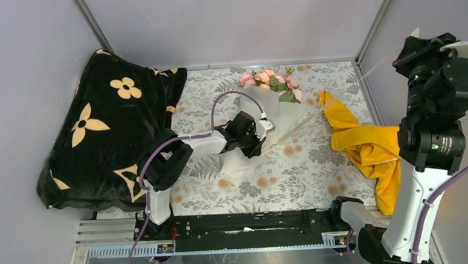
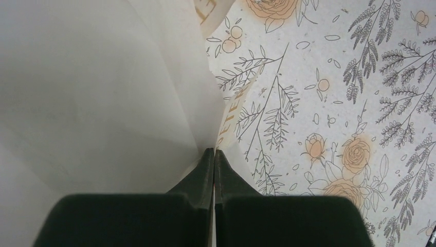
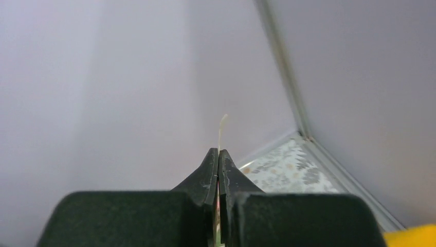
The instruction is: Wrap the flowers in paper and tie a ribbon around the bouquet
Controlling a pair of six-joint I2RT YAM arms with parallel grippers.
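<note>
The bouquet lies on the tablecloth, its pink flowers (image 1: 269, 79) at the far end and the white paper (image 1: 260, 106) cone narrowing toward me. My left gripper (image 1: 261, 141) sits low at the cone's narrow part. In the left wrist view it (image 2: 214, 150) is shut, with the lettered cream ribbon (image 2: 232, 110) running into its tips beside the paper (image 2: 103, 92). My right gripper (image 1: 411, 43) is raised high at the right wall and shut on the ribbon (image 1: 373, 69), which stretches taut down to the bouquet. A short ribbon (image 3: 221, 128) end pokes past that gripper's (image 3: 218, 151) tips.
A black blanket (image 1: 107, 132) with beige flower prints is heaped at the left. A yellow cloth (image 1: 368, 146) lies at the right, under the taut ribbon. The grey floral tablecloth (image 1: 306, 164) covers the table. Grey walls close in the back and both sides.
</note>
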